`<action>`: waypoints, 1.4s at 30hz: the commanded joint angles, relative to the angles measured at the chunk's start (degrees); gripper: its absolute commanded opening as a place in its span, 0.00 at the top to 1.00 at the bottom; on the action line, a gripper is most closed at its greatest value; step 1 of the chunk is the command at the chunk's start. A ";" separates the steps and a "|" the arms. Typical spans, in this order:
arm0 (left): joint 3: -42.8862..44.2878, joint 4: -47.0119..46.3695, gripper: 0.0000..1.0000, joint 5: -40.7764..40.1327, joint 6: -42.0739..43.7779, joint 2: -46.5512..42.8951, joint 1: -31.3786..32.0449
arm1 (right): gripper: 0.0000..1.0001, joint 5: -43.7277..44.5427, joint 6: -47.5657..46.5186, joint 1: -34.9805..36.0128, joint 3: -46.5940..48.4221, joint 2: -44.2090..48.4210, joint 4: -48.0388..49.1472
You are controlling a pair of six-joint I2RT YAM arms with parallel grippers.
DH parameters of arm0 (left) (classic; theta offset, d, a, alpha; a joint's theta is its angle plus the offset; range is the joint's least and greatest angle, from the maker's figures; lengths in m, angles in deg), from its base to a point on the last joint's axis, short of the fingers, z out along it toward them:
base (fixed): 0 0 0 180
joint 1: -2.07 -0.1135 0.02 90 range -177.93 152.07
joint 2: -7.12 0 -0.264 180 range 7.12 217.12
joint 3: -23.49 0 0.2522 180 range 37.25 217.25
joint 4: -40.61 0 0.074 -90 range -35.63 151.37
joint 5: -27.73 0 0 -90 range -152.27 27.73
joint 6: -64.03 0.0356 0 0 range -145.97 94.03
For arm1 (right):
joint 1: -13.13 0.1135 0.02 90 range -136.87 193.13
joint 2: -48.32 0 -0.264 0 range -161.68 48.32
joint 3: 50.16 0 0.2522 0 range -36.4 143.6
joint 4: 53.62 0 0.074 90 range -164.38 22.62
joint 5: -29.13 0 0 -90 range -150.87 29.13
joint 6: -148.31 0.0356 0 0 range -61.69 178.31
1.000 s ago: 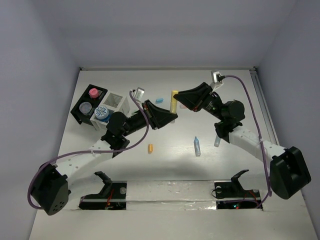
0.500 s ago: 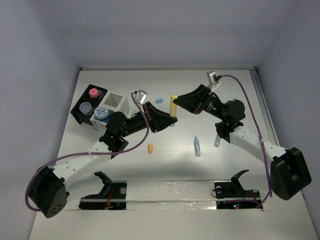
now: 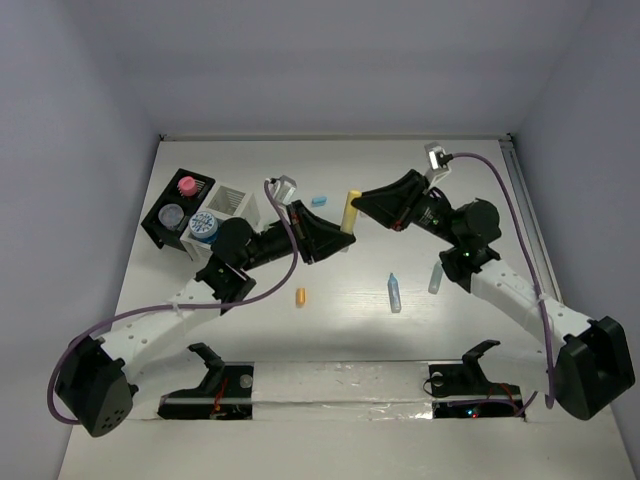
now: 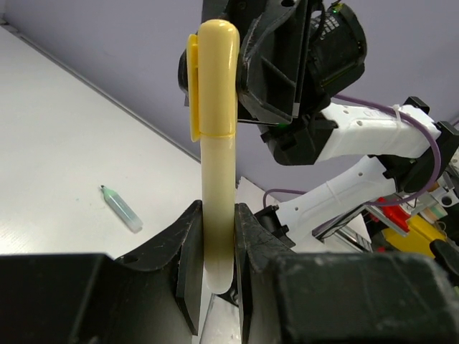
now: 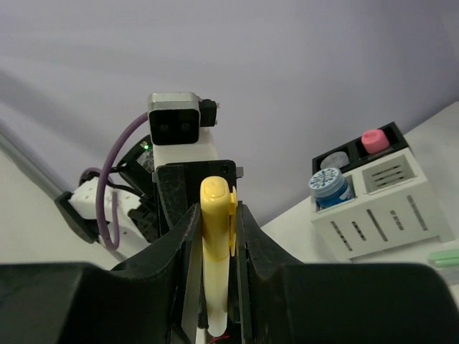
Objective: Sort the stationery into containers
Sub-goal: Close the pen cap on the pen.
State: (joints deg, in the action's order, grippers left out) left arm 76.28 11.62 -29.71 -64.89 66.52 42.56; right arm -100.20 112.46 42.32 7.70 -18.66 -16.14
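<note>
Yellow pen [image 3: 349, 208], capped, clip on the cap, off the desk, pinched by left gripper [image 4: 215, 247] and right gripper [image 5: 215, 251], cap end sticking out past the fingers. Black tray [image 3: 158, 228] and white box [image 3: 235, 203] adjoin near the desk's far left corner; pink tub [image 3: 186, 185], grey-lidded tub [image 3: 172, 214] and blue-lidded tub [image 3: 204, 226] stand in them. Orange stick [image 3: 300, 296], pale blue stick [image 3: 394, 292] and greyish stick [image 3: 436, 278] lie mid-desk, apart. Small blue piece [image 3: 319, 200] lies just right of the box.
</note>
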 commanded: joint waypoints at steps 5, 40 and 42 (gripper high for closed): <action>13.53 -15.27 1.00 -8.39 -1.16 -1.13 -1.99 | 1.00 -11.12 -11.96 3.77 -6.82 1.24 -20.57; -0.08 6.93 1.00 -15.23 2.96 -15.26 -4.89 | 1.00 5.67 -9.42 11.06 0.36 -11.40 -9.42; -0.53 11.87 0.99 -16.73 4.37 -18.08 -4.89 | 1.00 5.67 -7.57 11.06 5.19 -16.92 -6.35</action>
State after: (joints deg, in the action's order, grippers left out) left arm 73.66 32.15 -36.55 -63.27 54.10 38.82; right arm -88.90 106.23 52.68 10.45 -28.23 -16.01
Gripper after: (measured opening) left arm 0.150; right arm 0.257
